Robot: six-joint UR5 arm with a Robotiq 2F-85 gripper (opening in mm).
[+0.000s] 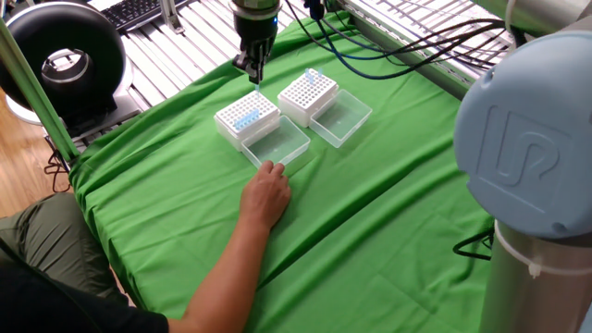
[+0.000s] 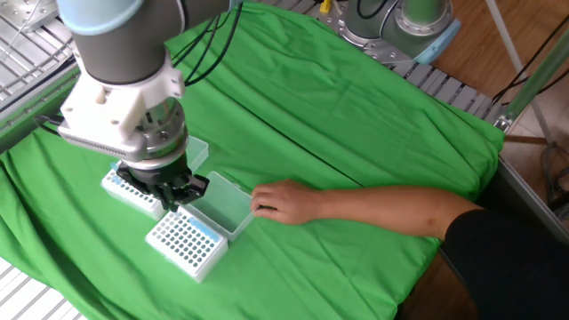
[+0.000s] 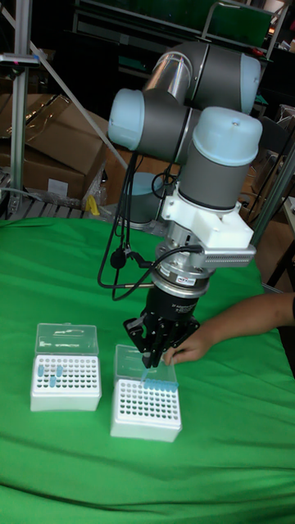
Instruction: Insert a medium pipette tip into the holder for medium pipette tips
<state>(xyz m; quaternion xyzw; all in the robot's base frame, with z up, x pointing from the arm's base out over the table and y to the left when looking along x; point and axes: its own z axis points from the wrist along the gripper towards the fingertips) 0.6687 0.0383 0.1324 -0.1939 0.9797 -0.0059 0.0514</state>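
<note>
Two white hole-grid racks with open clear lids sit on the green cloth. My gripper hangs just above the back edge of one of them, the holder for medium pipette tips. It is shut on a pale blue medium pipette tip that points down, its end close over the holes. A short row of blue tips stands in this holder. In the two fixed views the gripper is above the holder's far side. The other rack holds a few blue tips.
A person's hand rests on the cloth and touches the holder's open lid. The other rack's lid lies open beside it. Metal rollers and cables border the cloth at the back.
</note>
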